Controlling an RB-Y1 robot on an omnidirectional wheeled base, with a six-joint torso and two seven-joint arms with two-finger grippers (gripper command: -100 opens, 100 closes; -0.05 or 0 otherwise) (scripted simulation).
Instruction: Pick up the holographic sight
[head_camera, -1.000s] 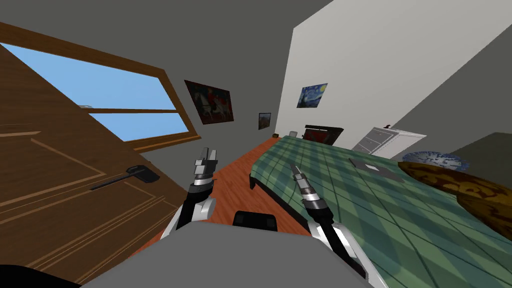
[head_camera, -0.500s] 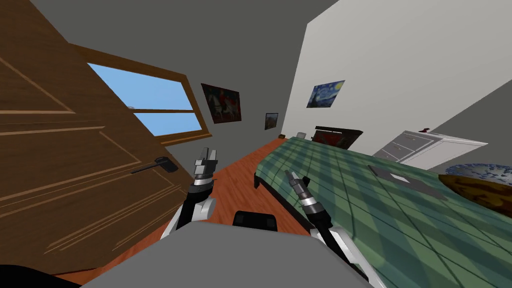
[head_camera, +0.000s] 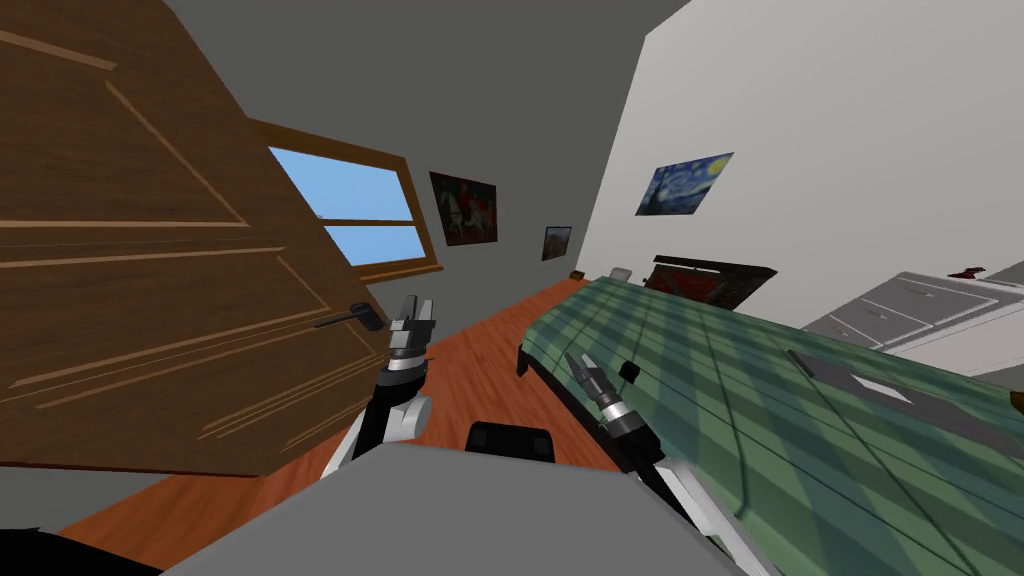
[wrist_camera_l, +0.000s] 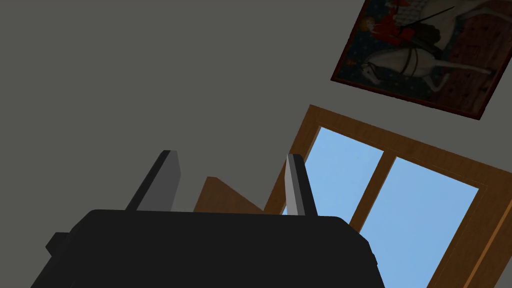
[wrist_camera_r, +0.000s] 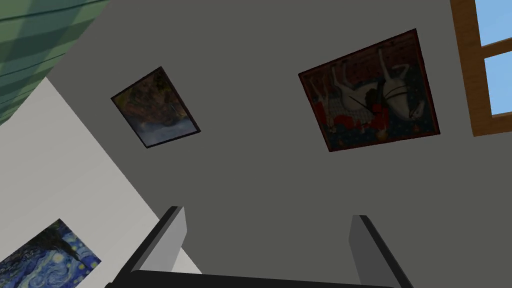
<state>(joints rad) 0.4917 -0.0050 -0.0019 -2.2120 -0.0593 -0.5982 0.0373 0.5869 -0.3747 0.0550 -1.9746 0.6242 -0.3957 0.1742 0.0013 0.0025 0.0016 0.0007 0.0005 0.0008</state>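
A small dark block (head_camera: 628, 371), perhaps the holographic sight, lies on the green plaid bed (head_camera: 760, 400) near its front edge. It is too small to tell more. My right gripper (head_camera: 572, 360) hovers just left of that block, over the bed's edge; its fingers (wrist_camera_r: 172, 225) stand open with nothing between them, and the right gripper (wrist_camera_r: 267, 212) points at a grey wall. My left gripper (head_camera: 413, 310) is raised over the wooden floor beside the brown door (head_camera: 150, 280). The left gripper (wrist_camera_l: 232, 155) is open and holds nothing.
A flat dark grey slab (head_camera: 870, 390) with a white patch lies farther along the bed. A white dresser (head_camera: 920, 310) stands at the right wall. The door's black handle (head_camera: 355, 318) juts out close to my left arm. Reddish floor (head_camera: 470, 370) runs between door and bed.
My view has swung left: the door takes up more of the left, the bed and dresser have slid right, and the brown pillow has left the view. The right gripper has sunk slightly.
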